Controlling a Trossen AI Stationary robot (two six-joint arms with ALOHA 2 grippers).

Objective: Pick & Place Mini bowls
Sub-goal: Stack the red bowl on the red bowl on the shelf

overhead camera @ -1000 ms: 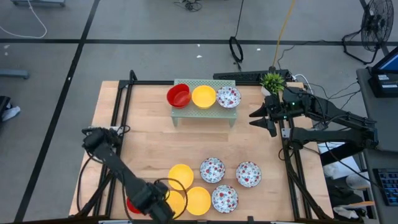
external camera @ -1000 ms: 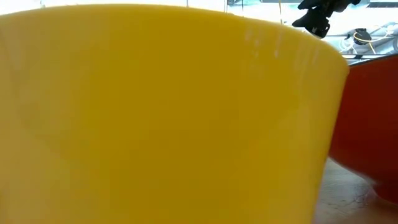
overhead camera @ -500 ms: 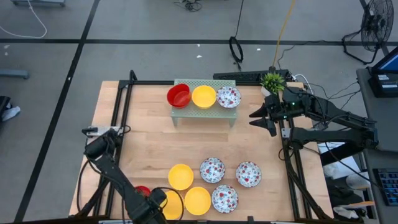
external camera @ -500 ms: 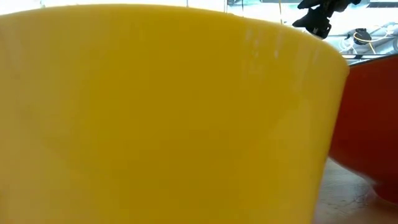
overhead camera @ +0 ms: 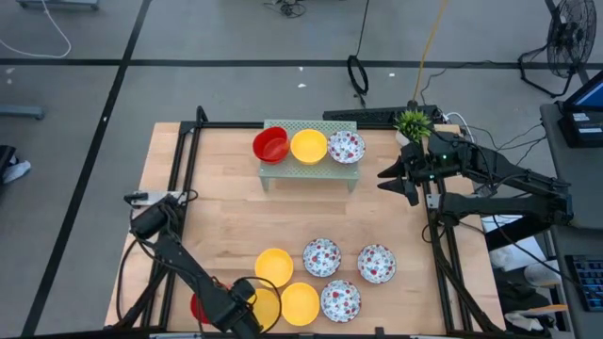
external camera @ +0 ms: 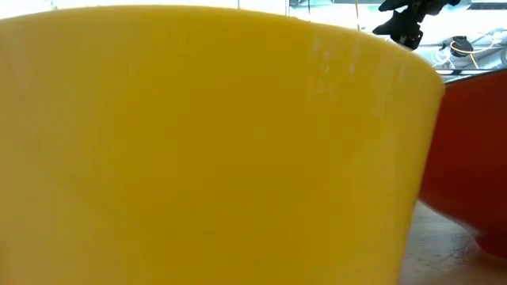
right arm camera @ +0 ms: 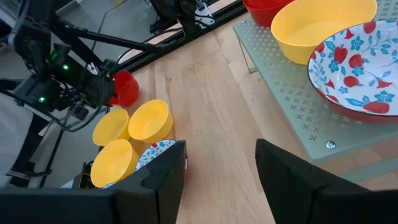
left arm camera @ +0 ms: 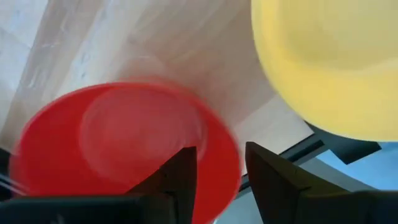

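Plain and floral bowls [overhead camera: 300, 303], seemingly unlabelled

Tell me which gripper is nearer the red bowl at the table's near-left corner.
Left. The left gripper is right over the red bowl, with one finger over its rim. The right gripper hangs open far across the table, beside the green rack.

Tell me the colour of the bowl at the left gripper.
Plain red bowl, clearest in the left wrist view.

Three mini bowls [overhead camera: 309, 146] sit upright in a row at the far edge: red, yellow, floral. Remaining bowls [overhead camera: 320, 279] cluster near front.
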